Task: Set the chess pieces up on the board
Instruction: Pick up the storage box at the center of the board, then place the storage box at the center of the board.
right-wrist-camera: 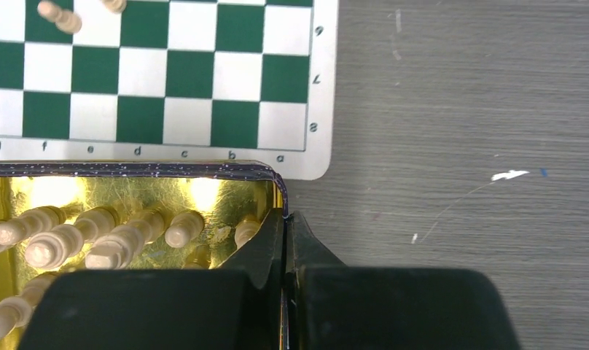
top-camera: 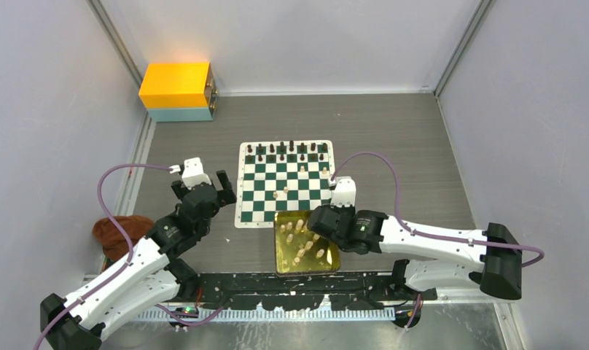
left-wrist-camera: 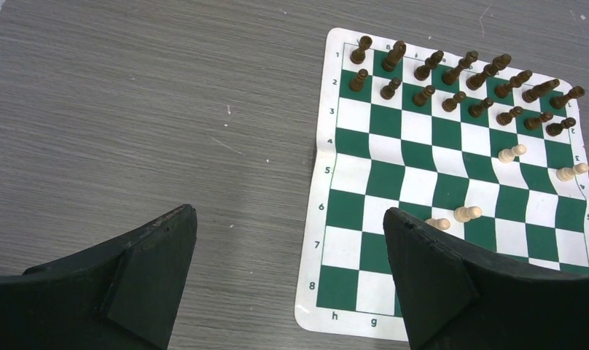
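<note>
Chess pieces are split three ways: the dark ones (left-wrist-camera: 452,80) stand in two rows along the far edge of the board (top-camera: 266,197), four pale ones (left-wrist-camera: 466,213) sit scattered on middle squares, and the rest of the pale set (right-wrist-camera: 116,237) stands upright in the gold tray (right-wrist-camera: 131,182), just near of the board and right against its near border. The right gripper (right-wrist-camera: 286,219) is closed on the tray's thin right-hand wall close to its far corner, one finger inside and one outside. The left gripper (left-wrist-camera: 289,213) hangs wide open and empty above the table (left-wrist-camera: 131,109), by the board's left edge. The step in hand looks like shifting or steadying the tray, not lifting a piece. To do that well, the tray should stay flat and slide slowly, since a pinch on one wall could tip it and the rounded, turned pieces would roll or pile together. It should also stay off the mat, which is a soft, flexible sheet of green and white checks already rippled along a fold, and a shove could ruck it and topple the slim upright figures. The tray is glossy and mirror-like with a dark rim, so glare partly hides the pieces in it. The table is matt grey with a fine wood-grain streak.
</note>
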Controlling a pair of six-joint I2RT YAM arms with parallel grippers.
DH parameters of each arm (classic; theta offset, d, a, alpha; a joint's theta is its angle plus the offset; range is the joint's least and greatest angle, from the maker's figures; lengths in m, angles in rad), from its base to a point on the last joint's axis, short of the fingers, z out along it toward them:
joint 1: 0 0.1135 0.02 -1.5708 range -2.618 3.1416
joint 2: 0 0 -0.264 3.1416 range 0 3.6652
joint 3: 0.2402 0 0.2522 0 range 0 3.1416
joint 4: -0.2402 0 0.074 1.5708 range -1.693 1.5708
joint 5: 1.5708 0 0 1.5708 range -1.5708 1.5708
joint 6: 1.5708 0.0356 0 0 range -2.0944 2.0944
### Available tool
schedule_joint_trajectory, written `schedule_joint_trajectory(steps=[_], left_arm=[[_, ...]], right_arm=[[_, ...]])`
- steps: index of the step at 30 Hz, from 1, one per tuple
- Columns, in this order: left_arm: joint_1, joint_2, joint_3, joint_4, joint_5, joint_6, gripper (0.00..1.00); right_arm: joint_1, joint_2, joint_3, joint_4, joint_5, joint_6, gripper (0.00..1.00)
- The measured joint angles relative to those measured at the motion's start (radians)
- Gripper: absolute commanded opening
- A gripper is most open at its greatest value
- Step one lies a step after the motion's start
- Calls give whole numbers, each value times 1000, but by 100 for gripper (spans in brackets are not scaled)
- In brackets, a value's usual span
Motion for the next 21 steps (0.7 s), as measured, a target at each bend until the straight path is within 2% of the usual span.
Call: schedule_joint_trajectory(steps=[6,15,21], left_arm=[[-1,14,0,0,0,-2,99],[-2,30,0,16,6,-18,99],[-2,37,0,25,11,-18,99]], right_arm=[[-83,-35,36,-78,48,-26,0],[-365,-63,72,-109,61,-127,0],[-508,-62,98,-111,57,-167,0]])
